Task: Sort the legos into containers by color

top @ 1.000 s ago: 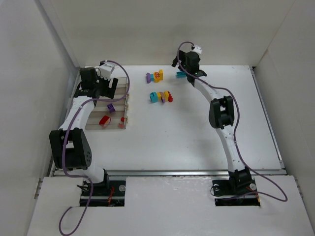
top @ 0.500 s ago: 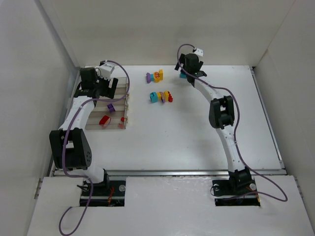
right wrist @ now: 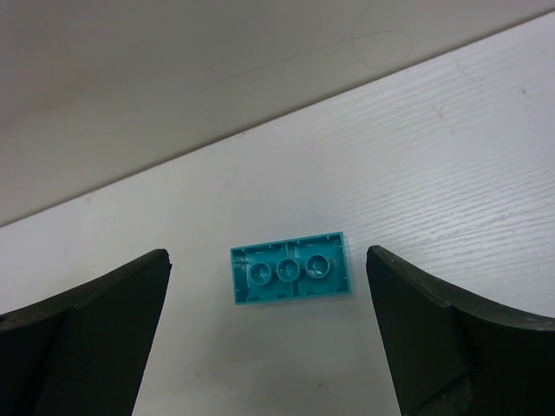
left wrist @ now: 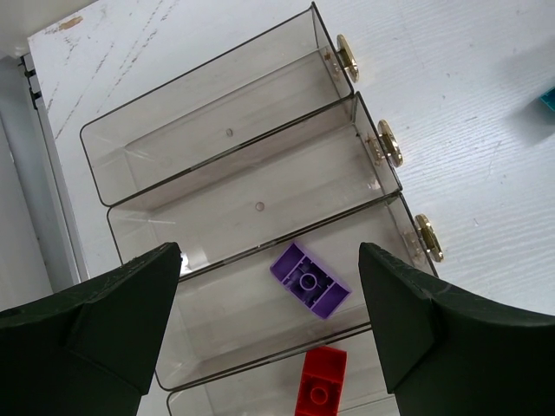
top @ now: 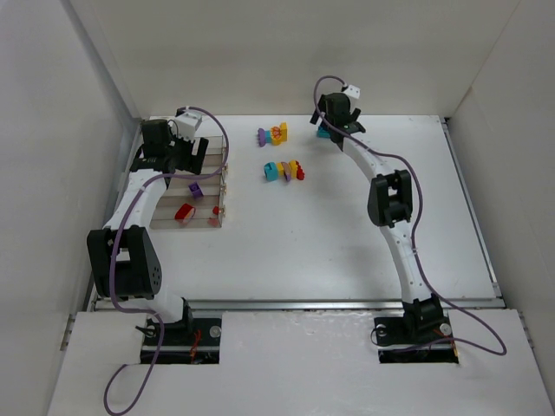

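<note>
The containers (top: 224,178) stand at the table's left as four smoky clear bins side by side (left wrist: 217,130). A purple lego (left wrist: 310,280) lies in the third bin and a red lego (left wrist: 319,383) in the fourth; the two far bins look empty. My left gripper (left wrist: 269,256) hangs open above these bins, holding nothing. Close to the back wall, a cyan-teal lego (right wrist: 291,270) lies upside down on the table. My right gripper (right wrist: 267,254) is open just above it, one finger on each side, not touching. Loose legos sit in two clusters (top: 273,133) (top: 284,170) mid-table.
White walls box in the table, and the back wall is close behind the right gripper (top: 334,121). Brass knobs (left wrist: 388,143) stick out of the bins' ends. Another teal piece (left wrist: 548,100) peeks in at the left wrist view's right edge.
The right wrist has shifted a little to the right, settling over the teal lego. The left arm and the bins stay as they were.
</note>
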